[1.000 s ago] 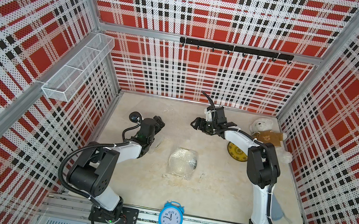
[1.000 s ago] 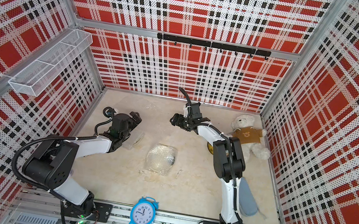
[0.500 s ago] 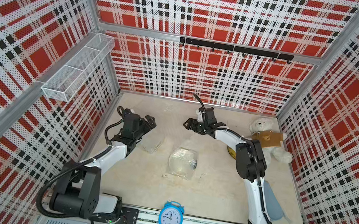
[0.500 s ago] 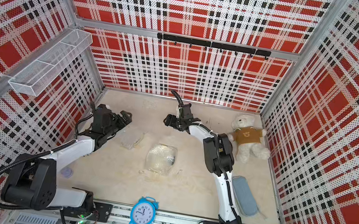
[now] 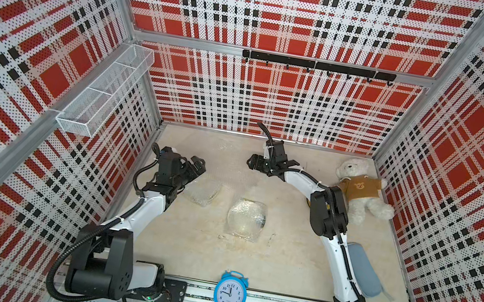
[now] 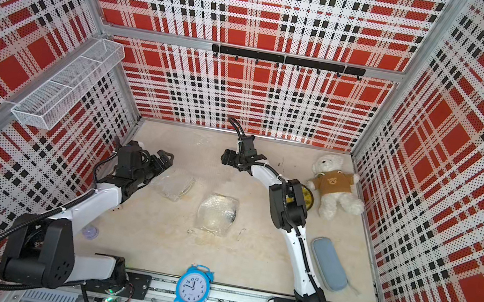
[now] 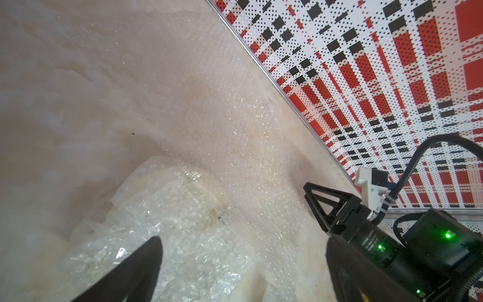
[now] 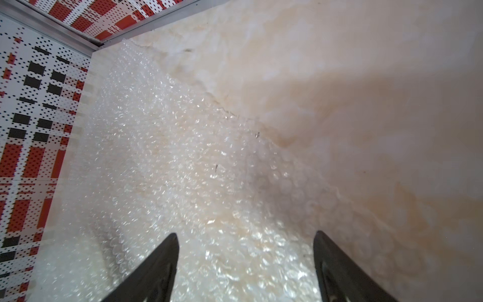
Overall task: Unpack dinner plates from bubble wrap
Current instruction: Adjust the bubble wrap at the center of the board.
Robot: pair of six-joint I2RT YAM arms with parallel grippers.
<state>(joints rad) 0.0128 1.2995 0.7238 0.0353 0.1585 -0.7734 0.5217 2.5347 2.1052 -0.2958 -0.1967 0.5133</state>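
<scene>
Far left: your left gripper [image 5: 195, 169] hangs with its jaws spread wide and nothing between them, just beside the first bundle [image 5: 203, 190]. The left wrist view shows a cream plate's rim through the crumpled film. Expect two different things in one package. The wrap looks light, soft and slick, while the plate inside is stiff, heavier and breakable. Pinch a loose flap or corner of film at the edge, not the rim through the bubbles, and lift low so the plate can't slide out and drop.

Centre now: the middle bundle [image 5: 246, 219] lies flat on the table [image 5: 282, 259], well apart from both grippers. Its film is folded closer around the disc, with corners poking out on the side nearest you. Those corners look like your best hold.

Moving right: the right gripper [image 8: 245, 235] hovers with its jaws parted and holding nothing over a loose sheet [image 8: 170, 157]. The sheet is spread flat at the back, with no plate in it that I can make out.

Furthest right: the yellow plate [image 6: 306, 197] sits bare beside the teddy bear [image 6: 334, 183], half hidden by the right arm.
</scene>
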